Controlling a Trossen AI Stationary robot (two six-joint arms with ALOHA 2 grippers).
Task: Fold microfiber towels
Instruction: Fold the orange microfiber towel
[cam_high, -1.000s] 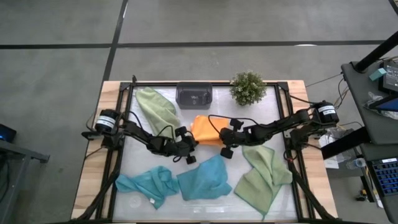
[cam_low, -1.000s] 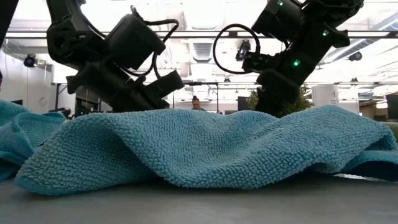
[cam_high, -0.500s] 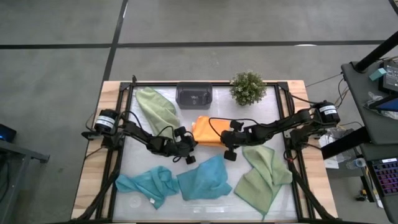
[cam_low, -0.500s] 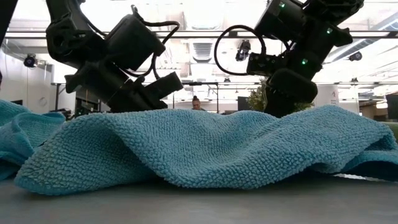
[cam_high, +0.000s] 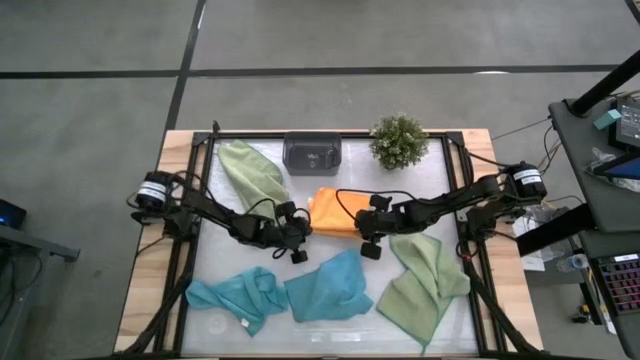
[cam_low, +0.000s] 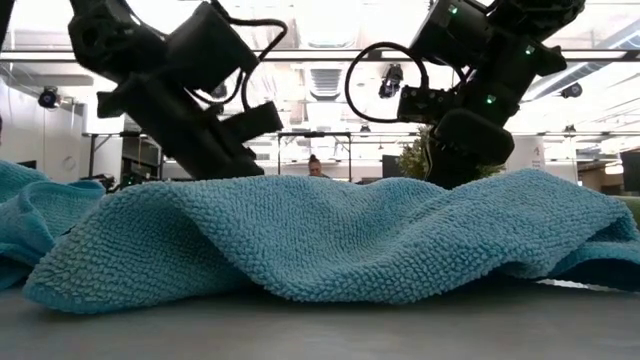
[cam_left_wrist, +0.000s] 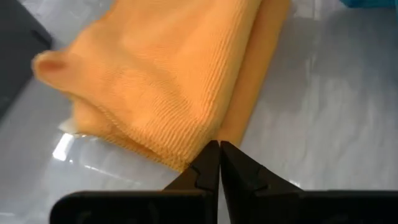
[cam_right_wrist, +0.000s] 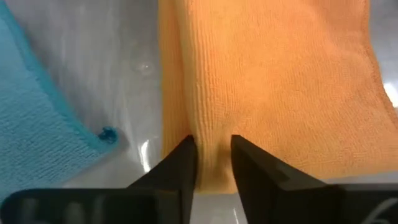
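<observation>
Tabletop: left claw (cam_left_wrist: 219, 163) pressed together; right claw (cam_right_wrist: 211, 163) slightly spread, straddling orange towel (cam_right_wrist: 273, 81) edge.

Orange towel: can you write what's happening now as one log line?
orange towel: folded, mid-table | left gripper: shut, empty, at towel edge | right gripper: parted around towel edge

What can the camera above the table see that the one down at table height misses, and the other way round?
Only the high view shows the orange towel between the two grippers, two sage green towels, the dark tray and the whole table. Only the low view shows the room behind, with a person's head far back. Both show a teal towel, the potted plant and both arms, with the left gripper and right gripper.
</observation>
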